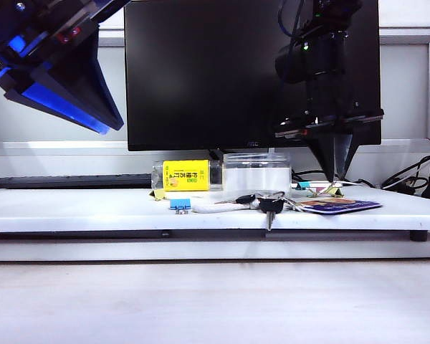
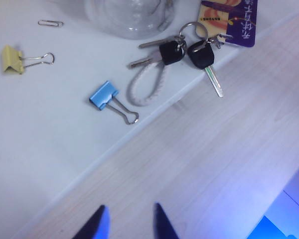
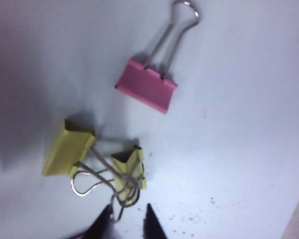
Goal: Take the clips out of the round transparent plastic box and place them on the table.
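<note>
On the white table (image 3: pixel 249 99), two yellowish clips (image 3: pixel 97 159) lie together just under your right gripper (image 3: pixel 125 219).
Its jaws stand partly apart with nothing between them, the dark fingertips (image 3: pixel 103 221) right by the clips' tangled wire handles; whether they touch, you cannot tell. A pink binder clip (image 3: pixel 146 84) lies near, at about 1 o'clock from the yellow pair in the right wrist view. In the exterior view the round transparent plastic box (image 1: pixel 256 170) stands at the table's back, at 9 o'clock from the right gripper, with a yellow-labelled packet (image 1: pixel 186 175) just beside it. Your left gripper (image 2: pixel 128 221) hangs high off the front edge, jaws partly open and empty, looking down on a third yellowish clip (image 2: pixel 12 59), a blue binder clip (image 2: pixel 103 95), a paper clip (image 2: pixel 51 23) and a bunch of keys (image 2: pixel 187 52).
</note>
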Controlling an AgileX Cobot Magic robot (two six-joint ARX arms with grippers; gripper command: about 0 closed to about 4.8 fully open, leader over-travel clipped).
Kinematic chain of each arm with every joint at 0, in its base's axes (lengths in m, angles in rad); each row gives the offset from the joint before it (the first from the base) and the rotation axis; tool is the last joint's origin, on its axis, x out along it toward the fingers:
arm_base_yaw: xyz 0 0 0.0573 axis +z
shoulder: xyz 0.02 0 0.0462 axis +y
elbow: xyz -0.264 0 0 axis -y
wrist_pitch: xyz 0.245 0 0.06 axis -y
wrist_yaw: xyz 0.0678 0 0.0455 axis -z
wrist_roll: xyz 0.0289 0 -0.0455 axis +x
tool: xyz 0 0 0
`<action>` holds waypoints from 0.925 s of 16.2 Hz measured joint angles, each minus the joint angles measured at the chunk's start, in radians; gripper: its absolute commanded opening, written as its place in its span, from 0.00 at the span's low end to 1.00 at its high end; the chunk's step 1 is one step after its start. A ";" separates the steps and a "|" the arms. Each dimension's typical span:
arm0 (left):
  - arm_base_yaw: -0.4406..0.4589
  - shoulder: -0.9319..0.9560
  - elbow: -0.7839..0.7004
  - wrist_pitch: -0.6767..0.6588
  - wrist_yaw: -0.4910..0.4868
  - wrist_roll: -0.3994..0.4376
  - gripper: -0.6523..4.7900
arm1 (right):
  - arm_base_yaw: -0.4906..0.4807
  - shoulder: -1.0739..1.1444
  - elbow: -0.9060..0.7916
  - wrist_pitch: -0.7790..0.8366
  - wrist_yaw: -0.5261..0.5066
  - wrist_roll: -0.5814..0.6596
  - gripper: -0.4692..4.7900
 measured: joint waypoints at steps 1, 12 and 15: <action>0.000 0.000 0.000 0.000 0.000 0.000 0.35 | 0.000 -0.007 -0.001 0.000 0.000 0.000 0.25; 0.000 -0.001 0.000 0.001 0.000 0.000 0.35 | 0.000 -0.274 -0.001 0.067 0.040 -0.032 0.25; 0.000 -0.049 0.000 0.013 0.000 0.000 0.35 | 0.000 -0.437 0.000 0.105 0.048 -0.043 0.25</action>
